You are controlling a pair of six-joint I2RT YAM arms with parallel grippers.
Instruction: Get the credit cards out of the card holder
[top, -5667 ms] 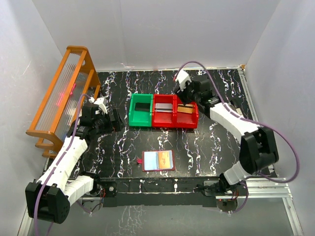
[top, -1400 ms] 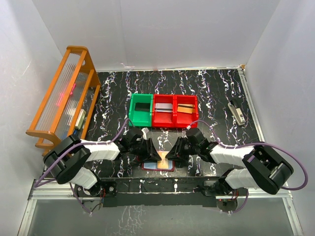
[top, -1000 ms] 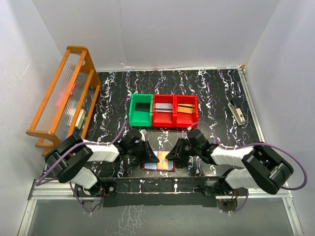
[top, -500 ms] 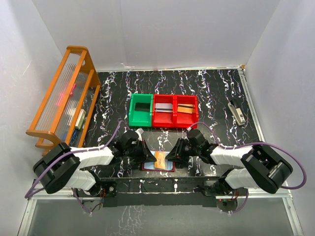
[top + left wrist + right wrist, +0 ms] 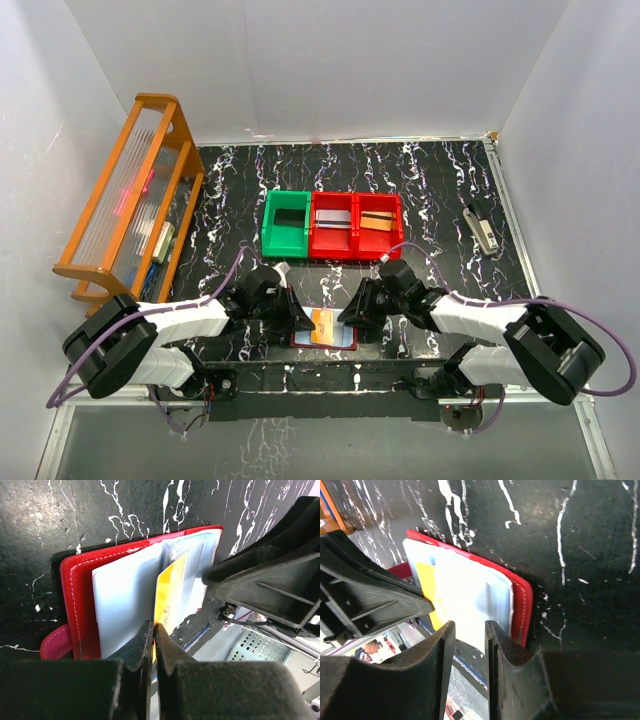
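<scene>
Drawn further from the card holder point(image 5: 75, 580) yet not freed, a yellow credit card point(image 5: 170, 595) is clamped by jaws of the left gripper point(image 5: 153, 630), while those of the right gripper point(image 5: 469, 630) are held apart.

A robotics lab test cell: two robot arms point(image 5: 185, 318) sit bolted to an aluminium frame point(image 5: 540, 375) at the edge of a black marbled table point(image 5: 440, 180). Plain white panels point(image 5: 330, 60) wall it in on three sides.

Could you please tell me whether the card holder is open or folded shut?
Open: the card holder lies spread flat, its clear sleeves facing up.
</scene>
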